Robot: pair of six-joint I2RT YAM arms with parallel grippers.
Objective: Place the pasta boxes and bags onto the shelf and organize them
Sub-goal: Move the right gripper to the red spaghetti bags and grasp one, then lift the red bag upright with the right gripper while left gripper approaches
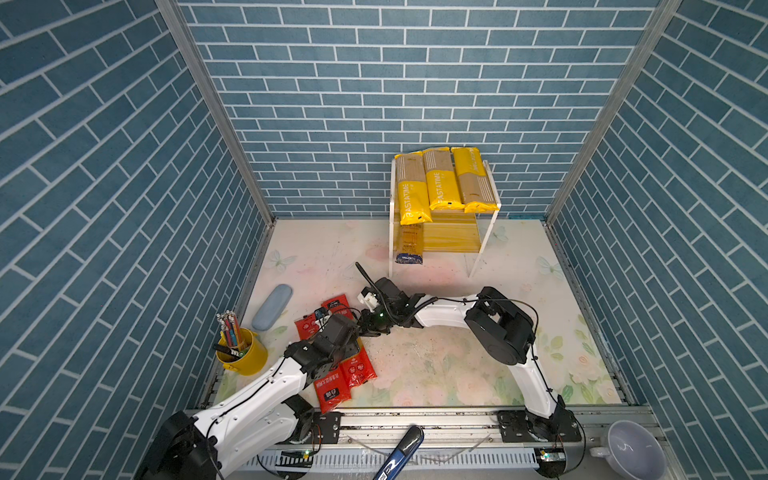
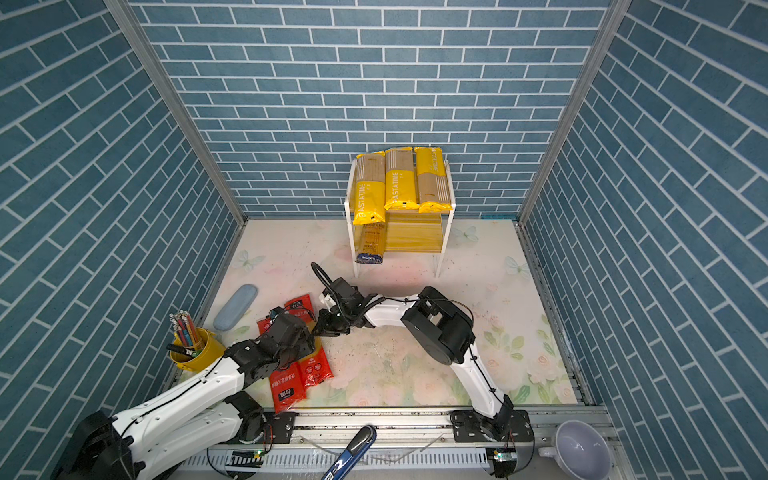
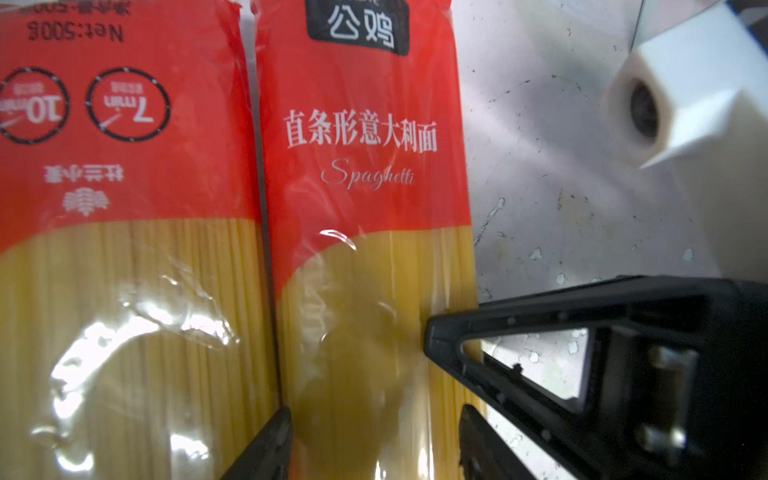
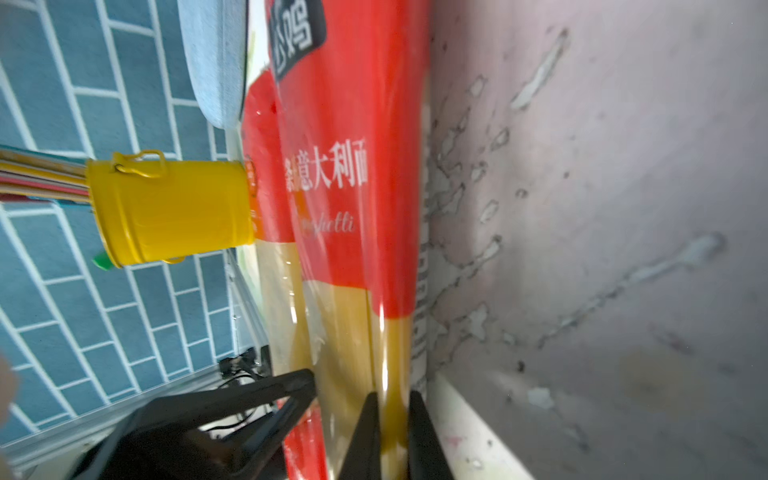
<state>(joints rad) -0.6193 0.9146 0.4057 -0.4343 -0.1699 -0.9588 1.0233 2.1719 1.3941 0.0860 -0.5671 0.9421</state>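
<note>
The right claw (image 4: 392,399) is pinched closed on the right long edge of a red-ended pack (image 3: 365,166). Its two fingers are almost together, with only a thin strip of the pack between them. The left claw (image 3: 376,413) stands astride the same pack, one fingertip at each long edge; whether it is squeezing cannot be told.

That pack lies flat at the near left of the tabletop (image 1: 436,365), running near to far. A second red-ended pack (image 3: 124,166) lies just beside it on the left. Further left stands a yellow cup (image 1: 243,353) full of pencils, and beyond it lies a grey-blue case (image 1: 272,306).

The shelf (image 1: 487,243) stands well apart at the far side, right of the middle. Three yellow PASTATIME packs (image 1: 442,183) lie side by side on its top tier, the leftmost jutting over the near edge. The dark-blue-ended pack (image 1: 409,245) lies at the left of the lower tier, its near end overhanging the board.
</note>
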